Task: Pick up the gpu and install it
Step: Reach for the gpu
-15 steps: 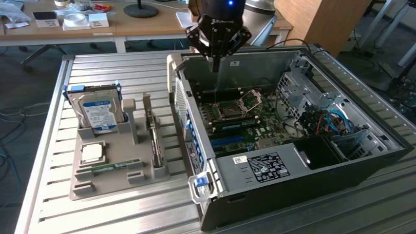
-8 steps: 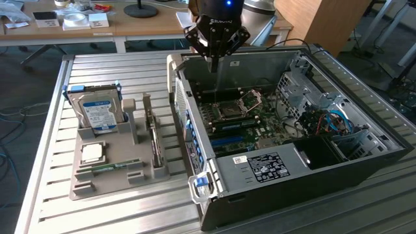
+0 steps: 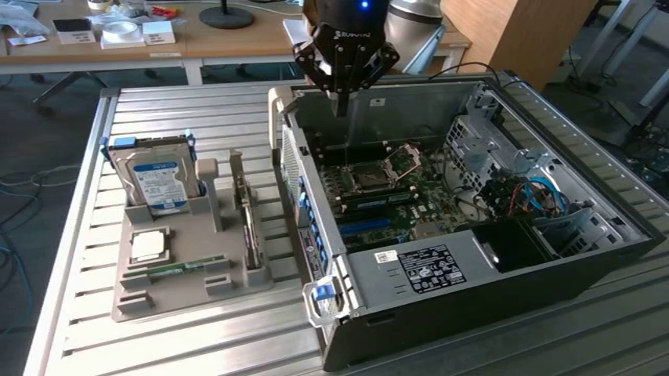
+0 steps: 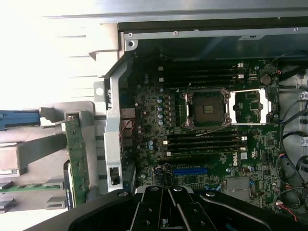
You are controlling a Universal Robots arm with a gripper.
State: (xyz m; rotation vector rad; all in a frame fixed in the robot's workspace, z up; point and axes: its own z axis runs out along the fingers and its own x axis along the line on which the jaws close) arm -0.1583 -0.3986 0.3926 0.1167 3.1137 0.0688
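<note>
The gpu (image 3: 247, 223) stands on its long edge in a slot of the grey tray (image 3: 157, 301), in the left-centre of the exterior frame, just beside the outer wall of the open computer case (image 3: 418, 98) but apart from it. Its long axis runs from the frame's upper part toward its lower part, roughly parallel to that case wall. From this angle it reads as a thin dark board seen nearly edge-on, so its faces hardly show; the wrist view catches its top edge (image 4: 77, 154) as a narrow green strip. The tool (image 3: 340, 106) hangs in the upper centre of the frame over the case's far inner corner, above the motherboard (image 3: 387, 188), clenched and carrying nothing. The card therefore lies to the lower left of the tool, across the case wall, and is not yet grasped. The hard drive (image 3: 155, 182) stands further left in the same tray, on the slatted table (image 3: 178, 117).
</note>
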